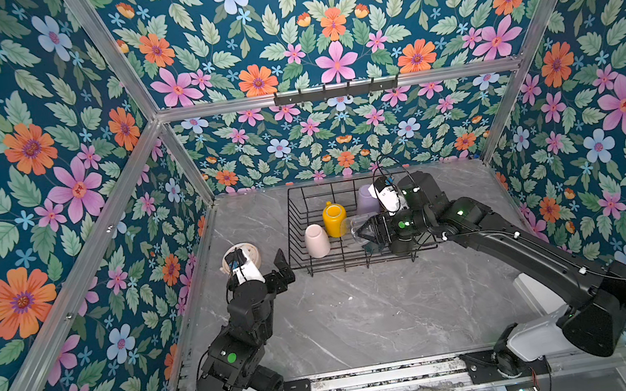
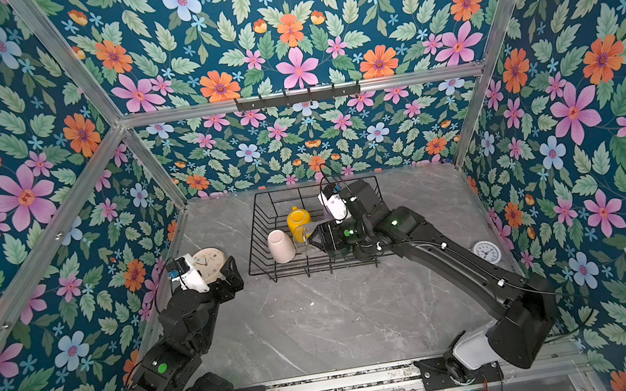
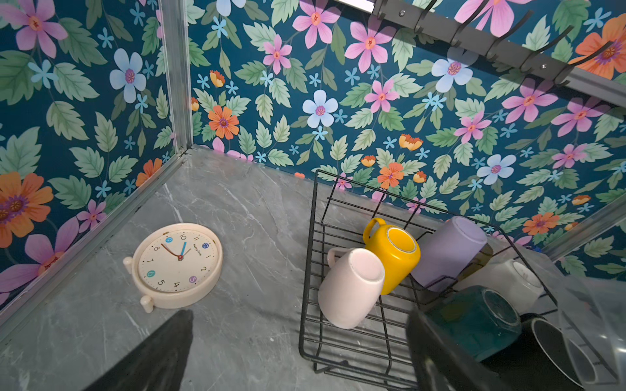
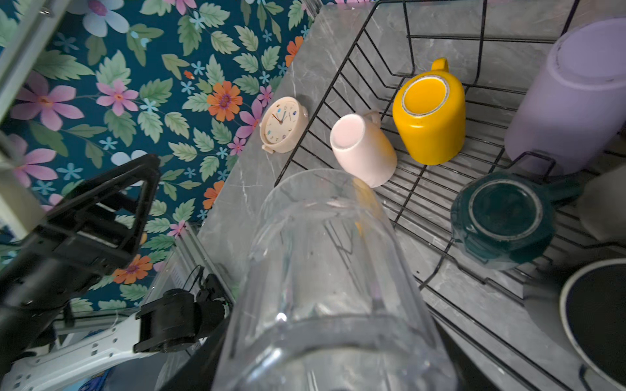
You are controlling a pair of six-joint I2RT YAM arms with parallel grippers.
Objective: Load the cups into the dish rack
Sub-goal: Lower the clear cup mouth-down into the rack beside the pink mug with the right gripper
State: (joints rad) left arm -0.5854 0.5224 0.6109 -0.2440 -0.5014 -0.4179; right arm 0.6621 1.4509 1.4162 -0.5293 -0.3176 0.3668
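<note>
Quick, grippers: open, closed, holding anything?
Left gripper: open, holding nothing.
Right gripper: closed on the clear glass, over the rack.

Bent up steeply from the near-left base: the black jointed left arm (image 1: 240, 342), with its white-cased wrist turned toward the far right. At its tip, opened wide with fingers (image 3: 162, 352) spread well apart: the black two-fingered left gripper (image 1: 284, 270). Stretched long and low from the near-right base toward the far middle: the black right arm (image 1: 522, 253), its wrist angled leftward. Clamped around a clear glass tumbler (image 4: 325, 270), held roughly level and pointing left: the black right gripper (image 2: 315, 239).
</note>
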